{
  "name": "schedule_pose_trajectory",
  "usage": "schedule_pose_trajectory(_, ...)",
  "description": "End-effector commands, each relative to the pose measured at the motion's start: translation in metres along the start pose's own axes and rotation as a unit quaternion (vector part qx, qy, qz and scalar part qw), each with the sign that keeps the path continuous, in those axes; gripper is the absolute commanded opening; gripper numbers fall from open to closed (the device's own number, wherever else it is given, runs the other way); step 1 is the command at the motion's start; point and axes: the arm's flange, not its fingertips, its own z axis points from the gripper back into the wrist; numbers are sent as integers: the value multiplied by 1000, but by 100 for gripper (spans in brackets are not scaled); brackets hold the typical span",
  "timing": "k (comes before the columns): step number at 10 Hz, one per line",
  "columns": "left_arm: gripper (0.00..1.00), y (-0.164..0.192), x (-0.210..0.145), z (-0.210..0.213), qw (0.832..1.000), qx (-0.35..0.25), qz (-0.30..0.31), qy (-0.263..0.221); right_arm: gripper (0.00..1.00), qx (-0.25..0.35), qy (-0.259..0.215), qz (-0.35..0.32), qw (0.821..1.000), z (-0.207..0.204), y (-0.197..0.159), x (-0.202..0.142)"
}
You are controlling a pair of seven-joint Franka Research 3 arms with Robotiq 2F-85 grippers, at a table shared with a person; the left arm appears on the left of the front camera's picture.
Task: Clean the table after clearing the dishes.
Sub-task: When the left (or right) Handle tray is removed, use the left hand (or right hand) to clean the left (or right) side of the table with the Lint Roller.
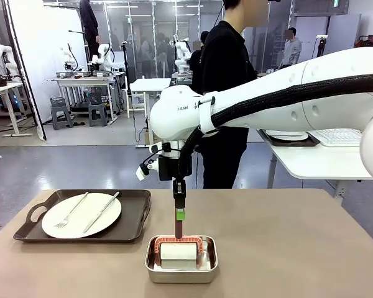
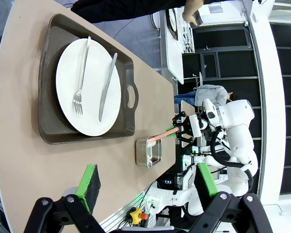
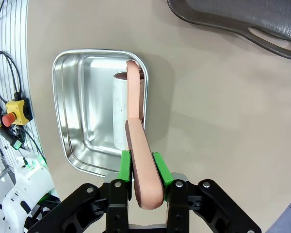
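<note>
On the brownish table [image 1: 286, 248], a round white plate [image 1: 81, 215] with a fork and a knife lies on a dark handled tray [image 1: 133, 217] at the left. The same plate [image 2: 87, 87] and tray [image 2: 48, 121] appear in the left wrist view. My right gripper [image 1: 179, 203] hangs point-down over a small steel pan [image 1: 152, 264], shut on the salmon handle [image 3: 141, 155] of a cleaning tool whose white block [image 1: 179, 253] rests in the pan [image 3: 72, 97]. In its own view the right gripper [image 3: 142, 162] clamps that handle between green pads. My left gripper [image 2: 148, 187] is open and holds nothing, above the table's near edge.
A person in black [image 1: 221, 93] stands at the table's far side. Behind at the right, a white table [image 1: 323, 161] carries another dark tray with a plate [image 1: 289, 136] and a wire dish rack. The table's right half is bare.
</note>
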Motion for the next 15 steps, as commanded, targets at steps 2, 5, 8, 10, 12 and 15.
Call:
schedule_pose_trajectory(2,100,0,-1,3,1000,-2,-6,-2,0,-2,0,0,1000,0,0,0)
schedule_pose_trajectory(5,100,0,-1,3,1000,-2,-6,-2,23,10,19,-62,998,14,39,1)
schedule_pose_trajectory(8,100,0,-1,3,1000,-2,-6,-2,23,-17,-36,-97,994,33,84,-8)
schedule_pose_trajectory(10,100,0,-1,3,1000,-2,-6,-2,23,-36,-36,-106,993,44,103,-10)
schedule_pose_trajectory(12,100,0,-1,3,1000,-2,-6,-2,23,-64,-28,-132,989,56,123,-15)
schedule_pose_trajectory(15,100,0,-1,3,1000,-2,-6,-2,23,-86,-99,-247,960,71,154,-77)
